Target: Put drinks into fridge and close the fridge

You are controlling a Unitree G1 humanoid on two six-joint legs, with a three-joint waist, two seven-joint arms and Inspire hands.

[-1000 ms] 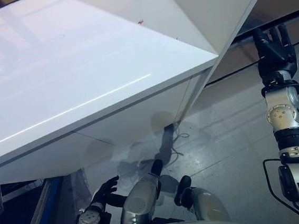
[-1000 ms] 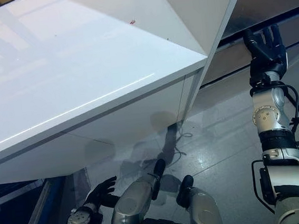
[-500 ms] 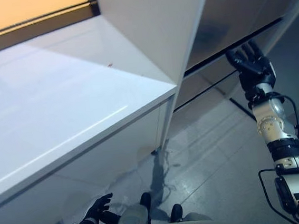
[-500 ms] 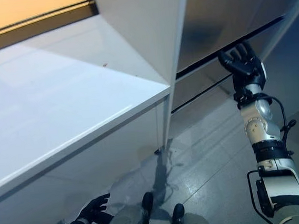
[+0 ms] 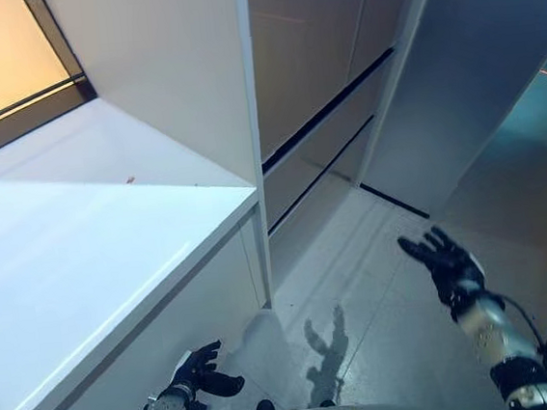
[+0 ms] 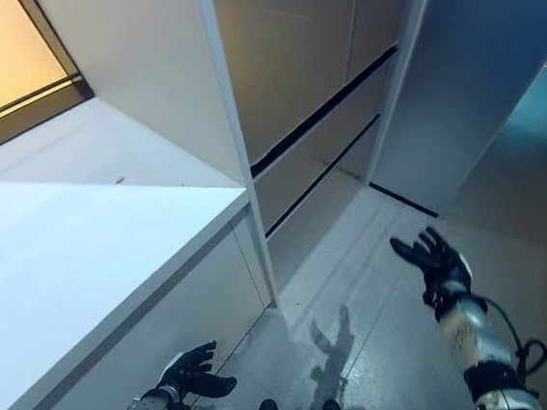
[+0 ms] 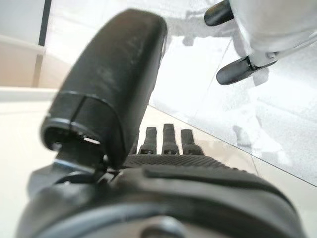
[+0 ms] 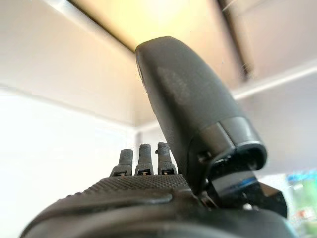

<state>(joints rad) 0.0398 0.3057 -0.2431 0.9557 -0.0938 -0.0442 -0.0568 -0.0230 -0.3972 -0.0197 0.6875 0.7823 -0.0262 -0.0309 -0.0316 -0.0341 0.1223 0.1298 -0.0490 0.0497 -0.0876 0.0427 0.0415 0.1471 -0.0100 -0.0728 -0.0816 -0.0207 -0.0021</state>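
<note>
Looking down, I see my right hand (image 5: 444, 264) raised in the air over the grey floor (image 5: 359, 284), fingers spread wide and holding nothing. It hangs apart from the tall grey panels (image 5: 317, 55) in front of me, which I judge to be the fridge front with its doors closed, because two dark seams run across it and no inside is visible; I am not fully sure of this from such an angle. My left hand (image 5: 200, 372) is low beside the white counter (image 5: 75, 253), fingers relaxed and a little bent, also empty, and it touches nothing. A white upright panel (image 5: 183, 68) stands at the end of the counter, between it and the grey fronts. No drinks are visible in any view, neither on the counter nor in my hands, so I cannot say where they are. I think the open right hand is kept free to reach next.
</note>
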